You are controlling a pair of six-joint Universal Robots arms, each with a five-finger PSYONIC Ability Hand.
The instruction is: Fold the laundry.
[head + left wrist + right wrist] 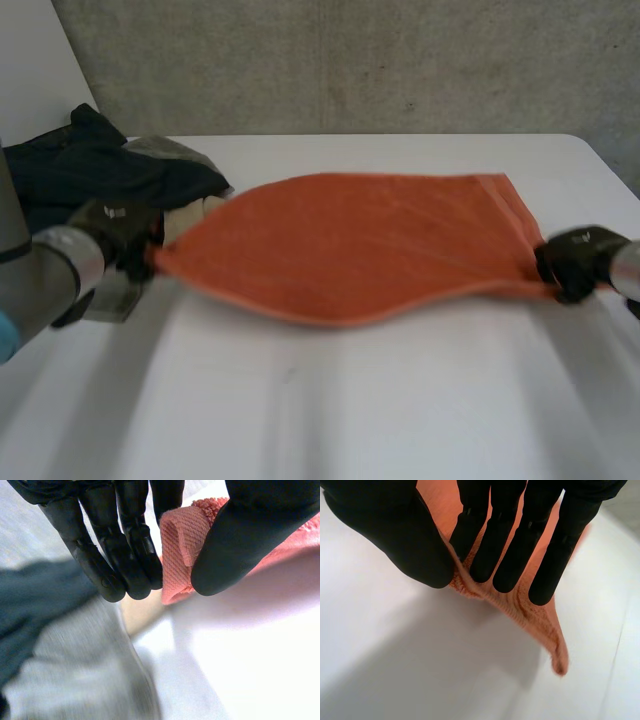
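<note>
An orange towel (350, 245) is stretched across the middle of the white table (330, 410), its front edge sagging toward me. My left hand (118, 235) pinches the towel's left corner (182, 545) between thumb (240, 540) and fingers (125, 555). At the opposite end, my right hand (575, 262) holds the right corner (520, 605), the cloth caught between its thumb (405, 535) and fingers (505, 545), with a tip of towel hanging past the fingertips.
A heap of dark blue and grey clothes (95, 165) lies at the back left, just behind my left hand. Grey cloth (75, 670) from that heap lies under the left hand. A concrete wall (350, 60) stands behind the table.
</note>
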